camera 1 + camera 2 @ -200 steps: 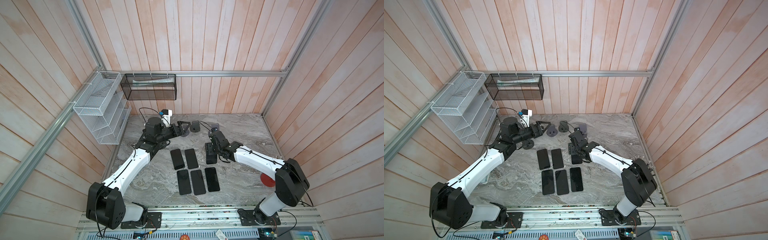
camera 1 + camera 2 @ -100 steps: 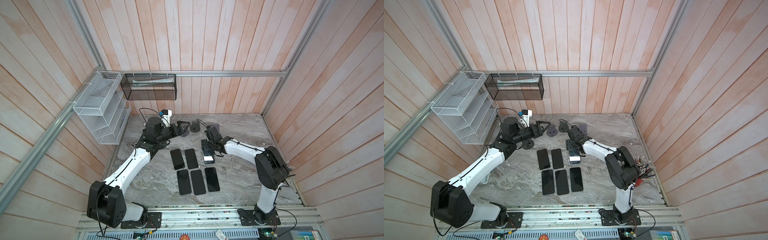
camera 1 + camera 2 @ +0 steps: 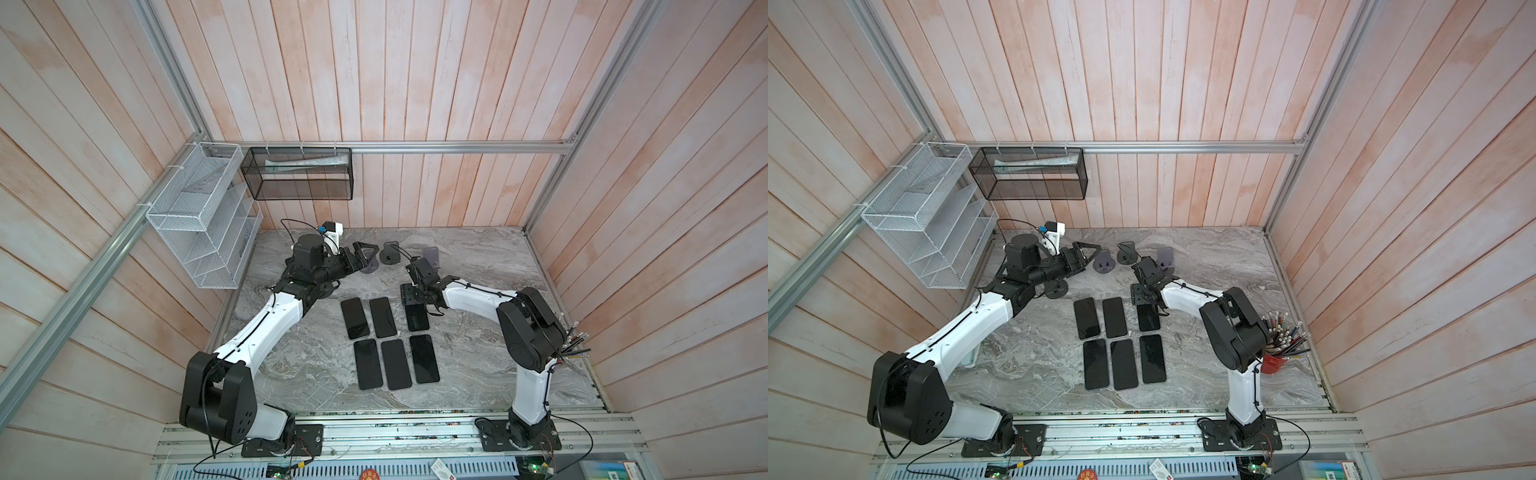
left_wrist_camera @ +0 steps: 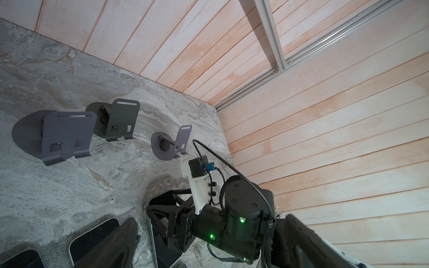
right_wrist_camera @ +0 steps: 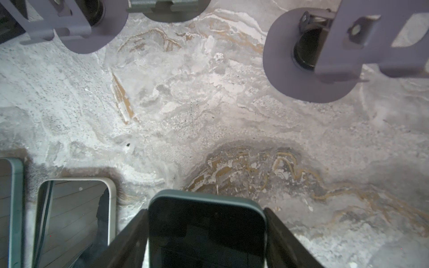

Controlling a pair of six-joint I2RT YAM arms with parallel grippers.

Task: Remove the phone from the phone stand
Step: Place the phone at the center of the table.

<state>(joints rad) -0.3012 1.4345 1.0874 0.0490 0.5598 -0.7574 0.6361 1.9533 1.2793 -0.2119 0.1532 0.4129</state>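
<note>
Down on the grey marbled tabletop (image 3: 478, 345), right gripper (image 5: 206, 241) pinching the dark green-cased phone (image 5: 206, 229) beside the laid-out row, placing step, probably just needs letting go; left gripper (image 3: 365, 253) spread, idle.

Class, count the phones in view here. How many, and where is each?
6. Near row: phone one, phone two, phone three. Far row: phone four, phone five, and phone six, between the fingers of the right gripper. Others may hide beneath the arms.
</note>
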